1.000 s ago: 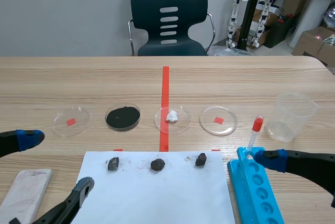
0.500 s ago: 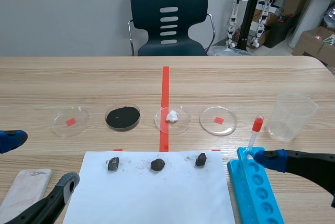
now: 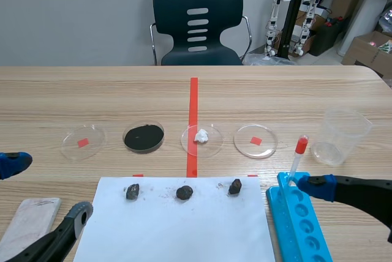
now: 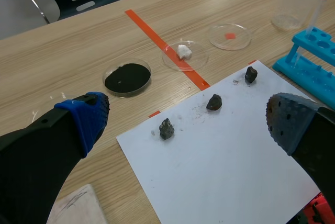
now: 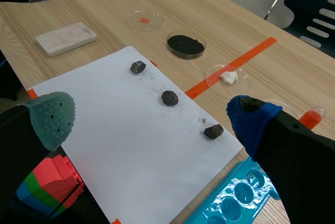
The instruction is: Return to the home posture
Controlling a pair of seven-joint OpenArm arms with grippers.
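Note:
My left gripper (image 4: 186, 119) stands open, low at the table's near left, by the left edge of a white paper sheet (image 4: 220, 166). In the scene view its blue fingertip (image 3: 12, 163) and grey fingertip (image 3: 78, 212) are wide apart. My right gripper (image 5: 152, 119) is open too, held at the blue rack (image 5: 230, 203); its blue fingertip (image 3: 323, 186) shows beside the rack (image 3: 300, 219). Neither gripper holds anything. Three dark lumps (image 3: 131, 191) (image 3: 184, 192) (image 3: 235, 186) lie in a row on the sheet (image 3: 177, 228).
Beyond the sheet stand several petri dishes: one with a red mark (image 3: 83, 141), one with black powder (image 3: 144, 136), one with a white lump (image 3: 201, 138), one more (image 3: 255, 141). A red-bulbed dropper (image 3: 298, 155) stands in the rack. A clear beaker (image 3: 343, 136), a white block (image 3: 30, 225), a chair (image 3: 197, 23).
The left gripper drew back toward the left edge between the first and second frames. Since then nothing has moved. The right arm stayed still.

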